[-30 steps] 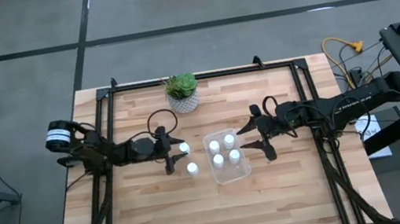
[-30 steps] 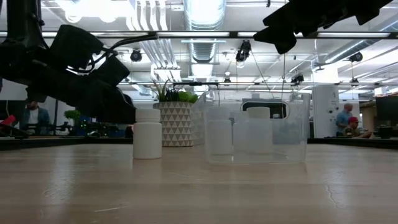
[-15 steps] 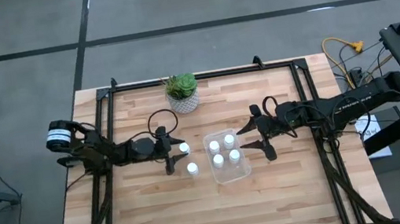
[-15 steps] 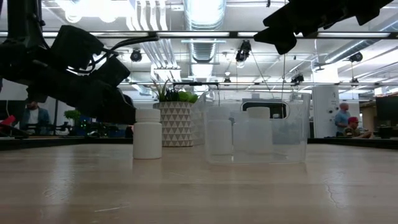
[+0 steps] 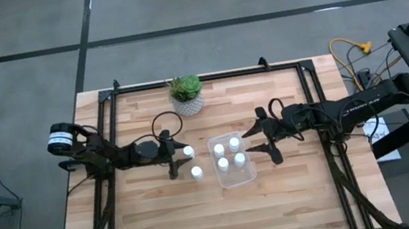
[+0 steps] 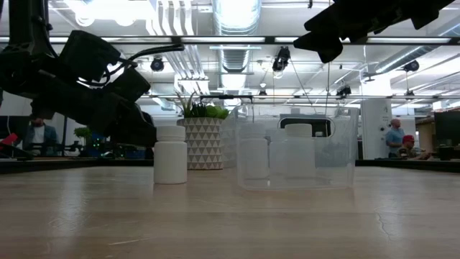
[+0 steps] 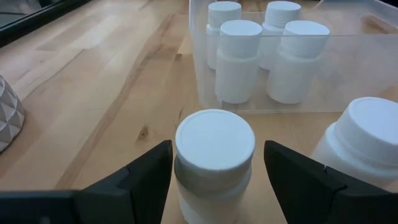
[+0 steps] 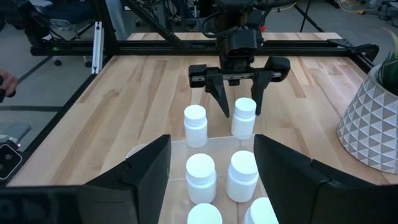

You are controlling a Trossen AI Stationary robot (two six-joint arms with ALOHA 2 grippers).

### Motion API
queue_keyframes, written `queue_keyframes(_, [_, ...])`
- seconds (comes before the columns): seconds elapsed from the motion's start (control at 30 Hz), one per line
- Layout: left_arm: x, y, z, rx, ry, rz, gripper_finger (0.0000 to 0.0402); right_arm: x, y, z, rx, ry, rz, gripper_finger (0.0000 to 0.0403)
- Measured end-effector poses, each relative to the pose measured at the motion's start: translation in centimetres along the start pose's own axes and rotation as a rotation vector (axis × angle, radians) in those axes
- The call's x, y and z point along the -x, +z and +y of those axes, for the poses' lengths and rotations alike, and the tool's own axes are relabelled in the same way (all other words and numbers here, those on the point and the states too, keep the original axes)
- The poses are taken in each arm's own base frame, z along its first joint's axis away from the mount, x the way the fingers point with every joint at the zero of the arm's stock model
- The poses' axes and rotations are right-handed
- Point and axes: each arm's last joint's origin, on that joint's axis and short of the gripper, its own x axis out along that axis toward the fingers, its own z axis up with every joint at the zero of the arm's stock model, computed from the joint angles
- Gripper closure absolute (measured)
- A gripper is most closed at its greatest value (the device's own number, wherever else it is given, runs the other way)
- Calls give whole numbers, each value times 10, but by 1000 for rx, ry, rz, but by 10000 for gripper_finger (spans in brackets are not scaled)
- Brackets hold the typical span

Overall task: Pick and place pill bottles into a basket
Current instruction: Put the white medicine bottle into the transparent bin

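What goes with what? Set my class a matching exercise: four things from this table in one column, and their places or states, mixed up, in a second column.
Things:
1. basket
2. left gripper
3. right gripper
4. plant pot

Places or states:
A. open, raised at the basket's right side
B. stands near the table's far edge
C. holds four bottles
D. open around a bottle outside the basket

Pairs: 1-C, 2-D, 3-A, 4-B
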Motion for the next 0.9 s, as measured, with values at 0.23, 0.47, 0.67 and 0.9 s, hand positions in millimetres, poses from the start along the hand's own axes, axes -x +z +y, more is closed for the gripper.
queue_keyframes(0.23, [-3,-7,0,-4,5,29,166,0,-1,0,0,1,4,184])
queue_keyframes(0.47, [-6,-13,0,-4,9,49,166,0,-1,0,1,2,4,184])
queue_keyframes(0.67, [-11,-16,0,10,9,43,166,0,-1,0,3,2,4,184])
queue_keyframes(0.9, [-18,-22,-1,12,9,43,166,0,-2,0,4,2,5,184])
